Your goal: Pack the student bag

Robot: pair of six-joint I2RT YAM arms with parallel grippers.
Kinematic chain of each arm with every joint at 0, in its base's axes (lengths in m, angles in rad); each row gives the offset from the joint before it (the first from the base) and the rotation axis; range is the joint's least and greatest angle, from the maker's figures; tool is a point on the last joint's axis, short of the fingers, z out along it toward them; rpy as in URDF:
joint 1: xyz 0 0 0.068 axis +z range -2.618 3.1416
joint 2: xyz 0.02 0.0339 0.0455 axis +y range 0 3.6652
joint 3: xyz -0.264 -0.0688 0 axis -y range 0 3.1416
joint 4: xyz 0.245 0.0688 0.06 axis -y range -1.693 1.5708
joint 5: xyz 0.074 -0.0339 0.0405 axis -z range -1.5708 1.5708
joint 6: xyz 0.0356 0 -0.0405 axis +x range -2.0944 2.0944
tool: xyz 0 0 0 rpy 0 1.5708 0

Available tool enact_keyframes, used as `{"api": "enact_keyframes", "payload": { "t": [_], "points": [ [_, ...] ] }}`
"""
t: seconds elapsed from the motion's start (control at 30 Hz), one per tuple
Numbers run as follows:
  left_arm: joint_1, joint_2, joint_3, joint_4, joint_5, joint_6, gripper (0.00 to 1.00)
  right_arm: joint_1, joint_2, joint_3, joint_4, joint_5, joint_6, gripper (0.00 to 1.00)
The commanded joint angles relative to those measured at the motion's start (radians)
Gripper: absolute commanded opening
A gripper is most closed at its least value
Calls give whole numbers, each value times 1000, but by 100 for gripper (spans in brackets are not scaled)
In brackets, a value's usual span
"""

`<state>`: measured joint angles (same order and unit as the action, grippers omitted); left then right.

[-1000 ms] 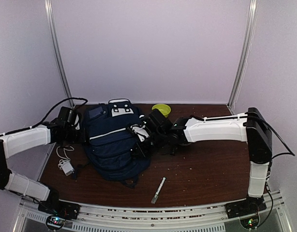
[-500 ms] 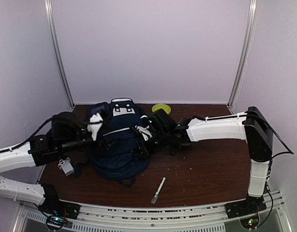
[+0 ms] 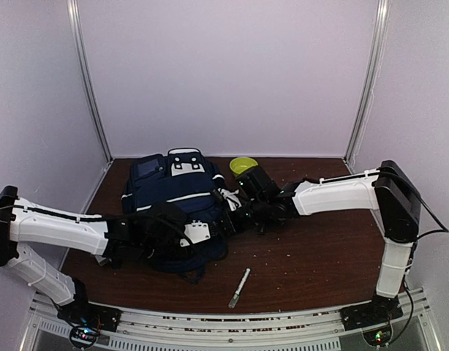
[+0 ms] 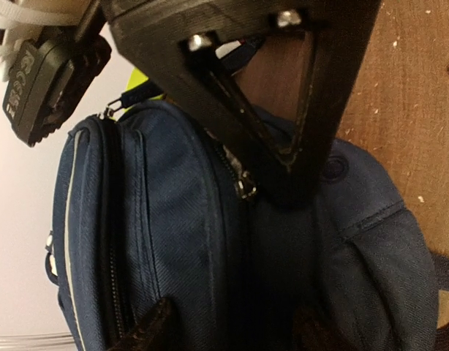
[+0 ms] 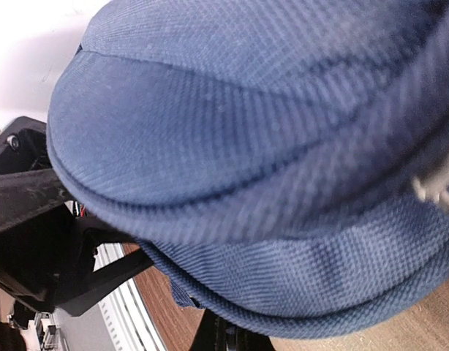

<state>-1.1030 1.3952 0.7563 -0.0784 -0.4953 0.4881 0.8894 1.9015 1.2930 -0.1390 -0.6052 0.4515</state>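
The student bag, navy blue with a white stripe and a white patch at its top, lies on the left half of the table. My left gripper reaches across the bag's near side. In the left wrist view its fingers stand wide apart over the bag's dark fabric, near a zip pull. My right gripper is at the bag's right side. In the right wrist view its jaws are close together under the fabric, which fills the view; they look shut on the bag's edge.
A yellow-green bowl stands behind the right gripper at the back. A silver pen lies on the brown table near the front edge. Crumbs are scattered over the table's right half. Walls close in at left, back and right.
My left arm has swung from the bag's far left side round to its near side, its gripper now at the front right. The bag has sagged flatter. The right gripper stays on the bag.
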Motion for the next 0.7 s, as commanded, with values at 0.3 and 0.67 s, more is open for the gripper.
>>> {"api": "enact_keyframes", "payload": {
  "t": [0.3, 0.67],
  "points": [
    [0, 7, 1, -63, -180, -37, 0, -72, -82, 4, -188, 208, -98, 0],
    [-59, -278, -149, -170, 61, -40, 0, -192, -15, 202, -390, 505, -294, 0]
  ]
}}
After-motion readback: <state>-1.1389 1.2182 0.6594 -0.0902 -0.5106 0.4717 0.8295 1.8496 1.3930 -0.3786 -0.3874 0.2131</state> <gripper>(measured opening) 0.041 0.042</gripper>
